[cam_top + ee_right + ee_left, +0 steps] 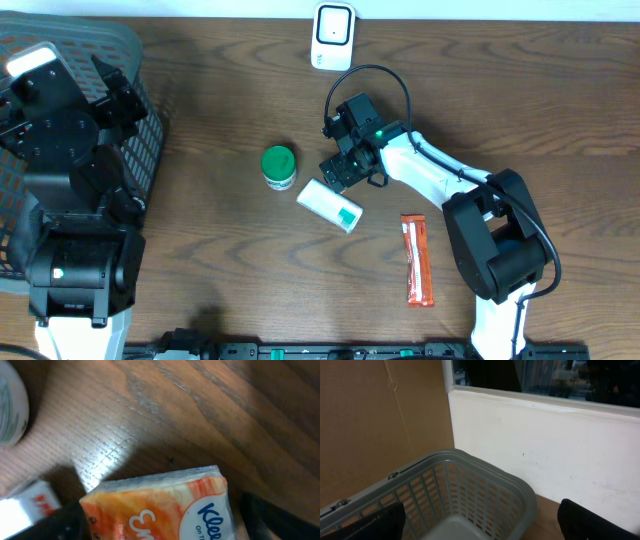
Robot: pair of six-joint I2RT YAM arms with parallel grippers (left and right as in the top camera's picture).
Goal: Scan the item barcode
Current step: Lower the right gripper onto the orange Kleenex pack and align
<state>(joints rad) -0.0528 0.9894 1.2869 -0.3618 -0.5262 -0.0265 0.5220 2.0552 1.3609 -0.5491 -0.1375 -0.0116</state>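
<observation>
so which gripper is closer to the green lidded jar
Right. The right gripper hangs just to the image right of the jar, by the white box; the left gripper is far off on its other side, over the grey basket.

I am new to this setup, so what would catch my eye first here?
The right gripper hangs low over an orange tissue pack at mid-table, jaws wide on either side. At the left edge, a grey basket sits beneath the left arm.

Wooden table (220,90): jar (279,166), box (330,205), packet (418,259), scanner (332,36), basket (150,110).
</observation>
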